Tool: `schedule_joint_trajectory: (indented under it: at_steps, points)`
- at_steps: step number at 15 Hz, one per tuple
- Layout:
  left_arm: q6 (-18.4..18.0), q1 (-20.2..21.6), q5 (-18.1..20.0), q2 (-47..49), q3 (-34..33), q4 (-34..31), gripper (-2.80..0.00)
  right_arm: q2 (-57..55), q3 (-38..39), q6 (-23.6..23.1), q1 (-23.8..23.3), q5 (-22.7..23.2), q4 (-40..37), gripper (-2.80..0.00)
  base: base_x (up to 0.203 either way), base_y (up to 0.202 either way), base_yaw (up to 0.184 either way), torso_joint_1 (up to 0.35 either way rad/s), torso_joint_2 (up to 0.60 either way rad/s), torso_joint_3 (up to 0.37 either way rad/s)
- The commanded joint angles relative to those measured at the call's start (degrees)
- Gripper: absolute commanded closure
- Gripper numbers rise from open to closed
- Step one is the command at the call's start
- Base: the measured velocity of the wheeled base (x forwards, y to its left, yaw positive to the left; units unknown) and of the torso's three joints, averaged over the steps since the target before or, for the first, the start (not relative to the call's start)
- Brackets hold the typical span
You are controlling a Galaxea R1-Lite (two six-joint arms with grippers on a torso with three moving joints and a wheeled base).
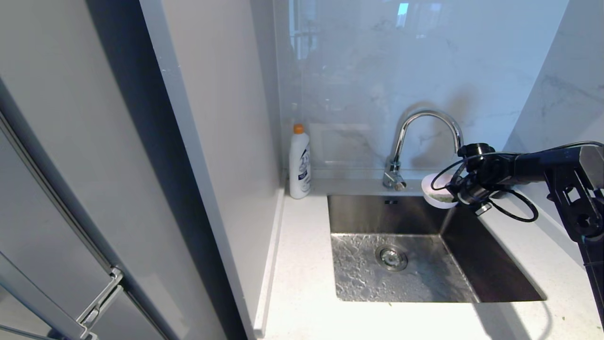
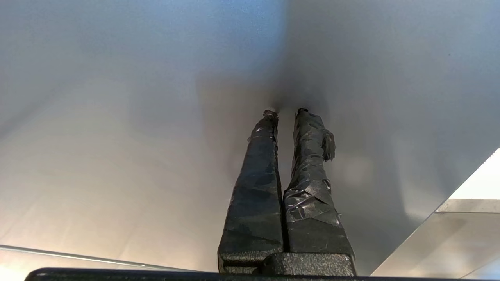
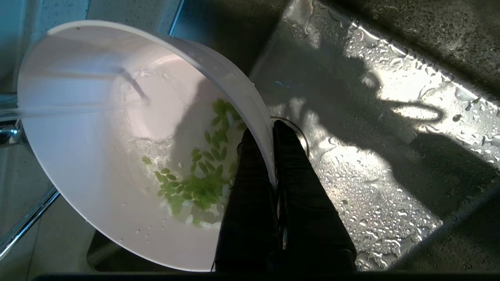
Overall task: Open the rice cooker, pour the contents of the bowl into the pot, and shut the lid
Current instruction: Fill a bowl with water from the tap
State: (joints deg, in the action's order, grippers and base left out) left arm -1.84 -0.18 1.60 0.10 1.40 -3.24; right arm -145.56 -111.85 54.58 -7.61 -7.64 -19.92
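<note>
Head view: one steel sink point(image 1: 495, 278), one curved chrome tap point(image 1: 427, 120), one white bottle point(image 1: 299, 163) with an orange cap. My right gripper point(image 1: 450, 191) holds one white bowl point(image 1: 436, 196) over the sink's back edge; bare counter point(image 1: 302, 293) lies left of the basin.

Left wrist view: my left gripper point(image 2: 287, 113), taped black, fingers together, faces a plain grey panel point(image 2: 117, 117).

Right wrist view: my right fingers point(image 3: 250, 187) pinch the bowl's thin rim; green grains point(image 3: 203, 183) lie wet inside, above the beaded sink floor.
</note>
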Motion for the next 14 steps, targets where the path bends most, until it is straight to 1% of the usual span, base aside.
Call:
schedule_joint_trajectory:
  at_steps: [1, 5, 8, 14]
  points:
    - [0.0, 0.0, 0.0, 0.0, 0.0, 0.0, 0.00, 0.5, 0.0, 0.5, 0.0, 0.5, -0.2, 0.00, 0.000, 0.000, 0.000, 0.000, 0.00, 0.000]
    - [0.0, 0.0, 0.0, 0.0, 0.0, 0.0, 0.00, 0.8, 0.1, 1.2, 0.2, 1.2, -0.7, 0.00, 0.000, 0.000, 0.000, 0.000, 0.00, 0.000]
    - [0.0, 0.0, 0.0, 0.0, 0.0, 0.0, 0.00, 1.5, 0.0, 1.8, 0.2, 2.7, -1.4, 0.00, 0.000, 0.000, 0.000, 0.000, 0.00, 0.000]
    - [0.0, -0.1, 0.0, 0.0, 0.0, 0.0, 0.00, 1.4, 0.0, 1.7, 0.2, 2.6, -1.4, 0.00, 0.000, 0.000, 0.000, 0.000, 0.00, 0.000]
